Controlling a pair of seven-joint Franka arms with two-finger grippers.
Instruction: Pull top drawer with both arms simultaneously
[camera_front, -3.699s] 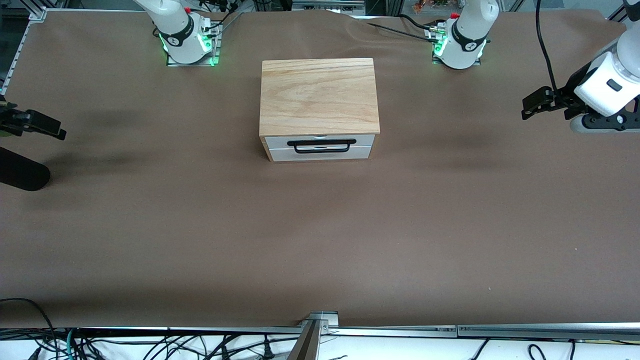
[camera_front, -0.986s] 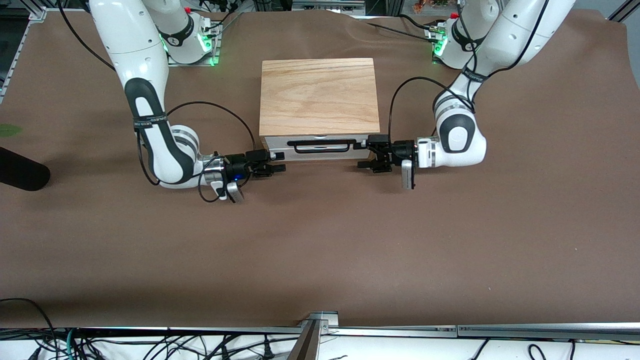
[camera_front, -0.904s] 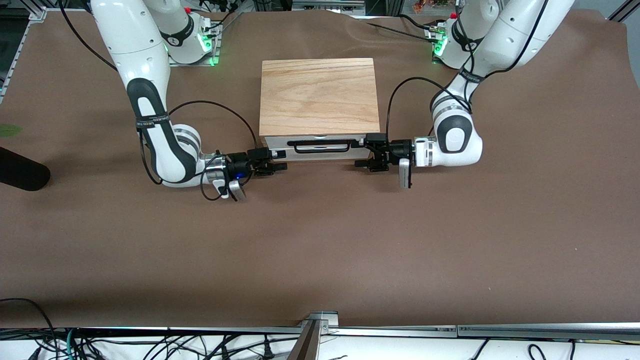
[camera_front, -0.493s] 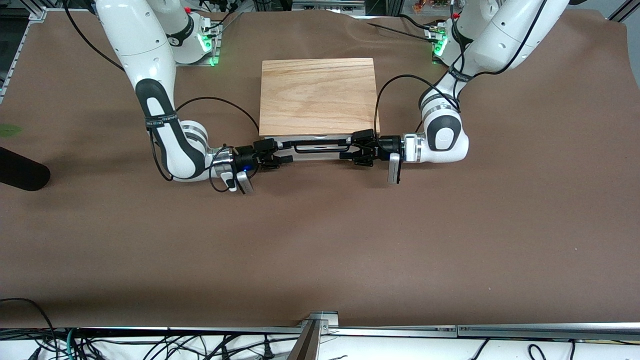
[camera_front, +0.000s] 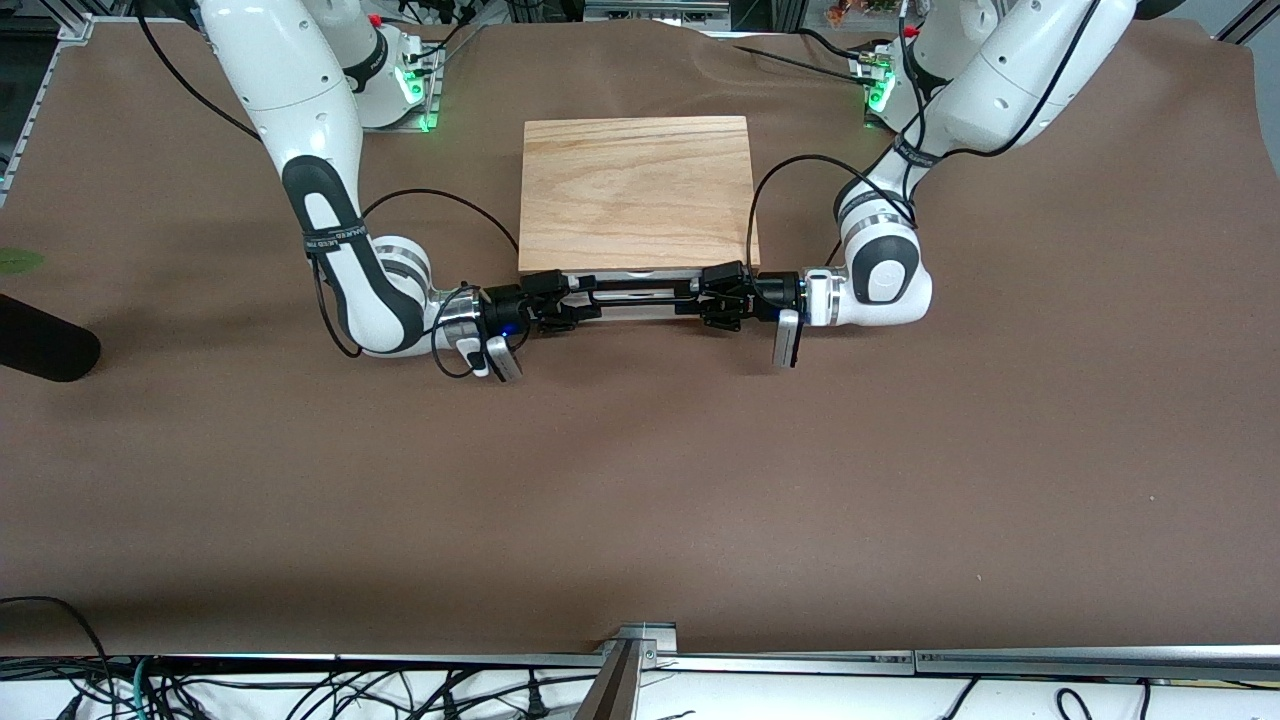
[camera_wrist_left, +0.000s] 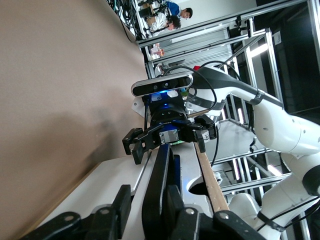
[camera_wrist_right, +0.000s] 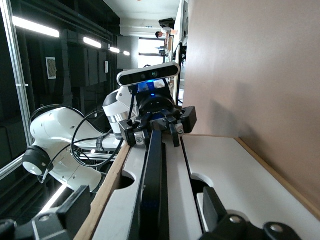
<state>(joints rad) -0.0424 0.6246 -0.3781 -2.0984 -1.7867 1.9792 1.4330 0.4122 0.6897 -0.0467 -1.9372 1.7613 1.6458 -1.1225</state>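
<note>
The brown counter (camera_front: 640, 480) carries a light-wood cabinet (camera_front: 637, 190) midway between the two arm bases. Both arms reach low across the counter to the cabinet's front. The right arm (camera_front: 330, 200) comes in from its end of the counter, the left arm (camera_front: 950, 110) from the other. The top drawer (camera_front: 640, 297) sits flush in the cabinet, its white front facing the front camera. Its black bar handle (camera_front: 640, 285) runs along that front. The right tool (camera_front: 560, 300) has its fingers spread around one end of the handle. The left tool (camera_front: 715, 295) is closing around the other end, fingers either side of the bar.
</note>
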